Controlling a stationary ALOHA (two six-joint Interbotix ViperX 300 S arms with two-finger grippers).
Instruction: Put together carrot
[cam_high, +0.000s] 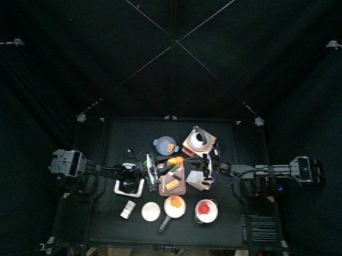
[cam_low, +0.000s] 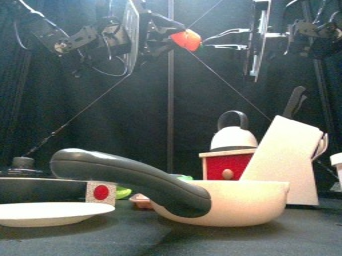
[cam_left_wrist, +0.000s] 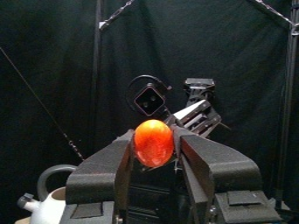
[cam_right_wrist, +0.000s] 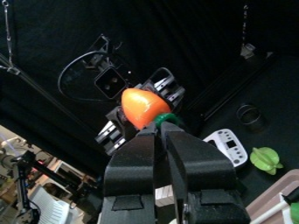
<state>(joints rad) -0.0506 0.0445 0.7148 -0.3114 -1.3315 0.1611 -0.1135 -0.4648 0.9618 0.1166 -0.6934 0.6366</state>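
The bright-orange carrot (cam_low: 186, 40) hangs high above the table between my two grippers. In the left wrist view the left gripper (cam_left_wrist: 152, 156) is shut on an orange chunk (cam_left_wrist: 152, 143), and the other arm faces it close behind. In the right wrist view the right gripper (cam_right_wrist: 162, 129) is shut on the carrot's green-tipped end (cam_right_wrist: 142, 105). I cannot tell if the two chunks are fully joined. From above, the carrot (cam_high: 168, 157) sits over the table's middle, with the left gripper (cam_high: 156, 160) and right gripper (cam_high: 189, 161) on either side.
Below stand a kettle (cam_low: 235, 128), a red and white box (cam_low: 229, 165), a pale slanted block (cam_low: 283, 150), a cream pan with a dark handle (cam_low: 134, 178) and a white plate (cam_low: 38, 213). From above I see a wooden board (cam_high: 174, 184) and white dishes (cam_high: 206, 210).
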